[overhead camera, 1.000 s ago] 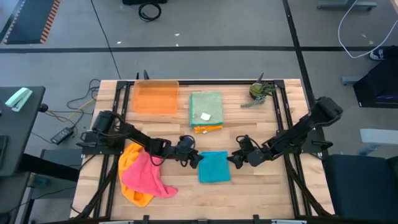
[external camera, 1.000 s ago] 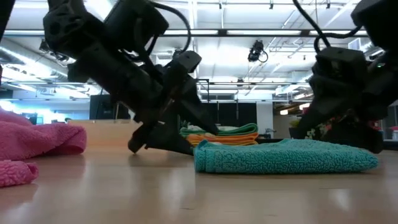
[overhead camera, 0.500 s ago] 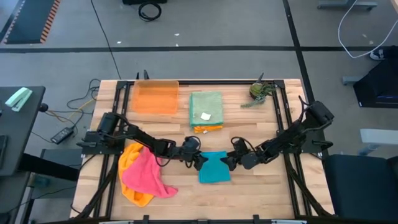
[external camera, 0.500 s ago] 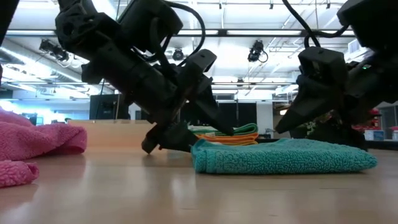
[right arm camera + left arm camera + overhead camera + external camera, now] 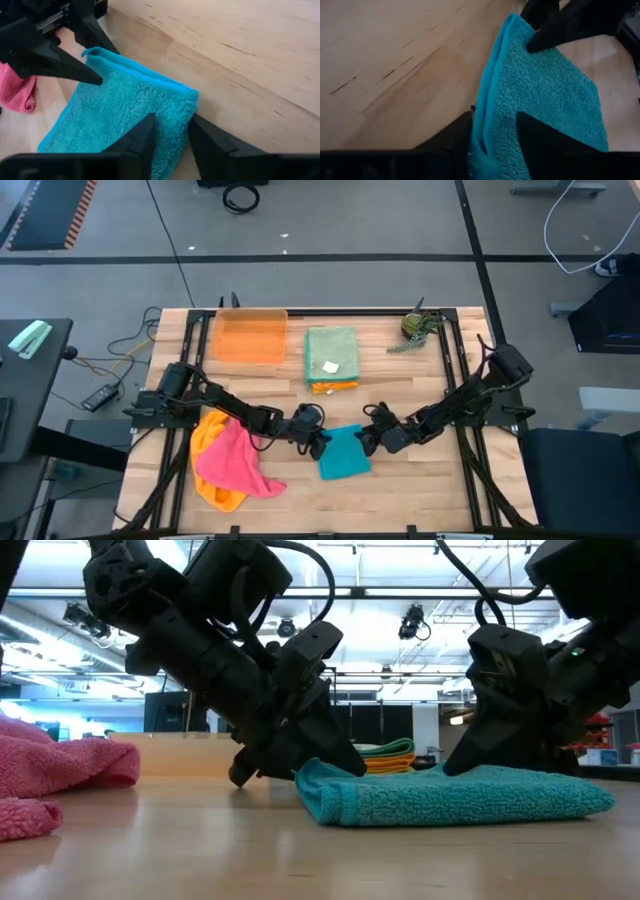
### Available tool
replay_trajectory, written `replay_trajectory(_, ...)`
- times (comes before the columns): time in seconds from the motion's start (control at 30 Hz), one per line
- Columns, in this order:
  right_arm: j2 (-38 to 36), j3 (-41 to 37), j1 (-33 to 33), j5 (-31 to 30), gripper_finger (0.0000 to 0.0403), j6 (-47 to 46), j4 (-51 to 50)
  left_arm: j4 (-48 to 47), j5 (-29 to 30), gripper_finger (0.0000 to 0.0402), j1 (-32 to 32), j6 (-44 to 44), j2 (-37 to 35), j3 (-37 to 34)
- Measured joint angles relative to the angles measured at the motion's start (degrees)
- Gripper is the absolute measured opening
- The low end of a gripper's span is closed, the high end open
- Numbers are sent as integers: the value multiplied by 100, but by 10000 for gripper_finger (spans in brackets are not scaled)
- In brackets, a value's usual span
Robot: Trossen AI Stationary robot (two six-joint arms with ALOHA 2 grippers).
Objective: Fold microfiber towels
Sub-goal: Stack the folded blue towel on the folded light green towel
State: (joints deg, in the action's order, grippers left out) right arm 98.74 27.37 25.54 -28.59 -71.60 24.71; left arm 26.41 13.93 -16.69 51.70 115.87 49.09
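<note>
i have the teal towel [image 5: 345,451] at lower centre of the worktop [image 5: 420,490]. the left hand [image 5: 318,442] and right hand [image 5: 368,440] each grasp one upper corner. i should lift both evenly, keeping the edge straight, and not drag the fold apart.

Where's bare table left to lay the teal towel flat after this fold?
Bare wood runs along the near edge, right of the pink and yellow heap and below the teal towel. Crowded: the far edge with the orange tray, folded stack and plant.
</note>
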Motion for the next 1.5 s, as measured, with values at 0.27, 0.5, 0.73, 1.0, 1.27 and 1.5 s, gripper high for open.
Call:
replay_trajectory(0.27, 22, 44, -2, -106, 26, 98, -66, -1, -34, 18, -9, -316, 11, -10)
replay_trajectory(0.5, -147, 20, 46, -353, 7, 213, -83, 35, 129, 8, 23, -645, -253, -61)
replay_trajectory(0.73, -737, 16, -59, -724, 5, 698, -197, -490, 193, 8, 290, -1355, -1139, -61)
replay_trajectory(1.0, -1219, 75, -648, -933, 4, 1466, -213, -622, 239, 8, 786, -2108, -1670, -59)
replay_trajectory(1.27, -1695, 408, -1319, -867, 4, 2397, -255, -1378, -22, 7, 1317, -2919, -2132, 361)
replay_trajectory(1.5, -2042, 719, -2042, -665, 3, 2842, -812, -3231, -184, 7, 1903, -3777, -2185, 1729)
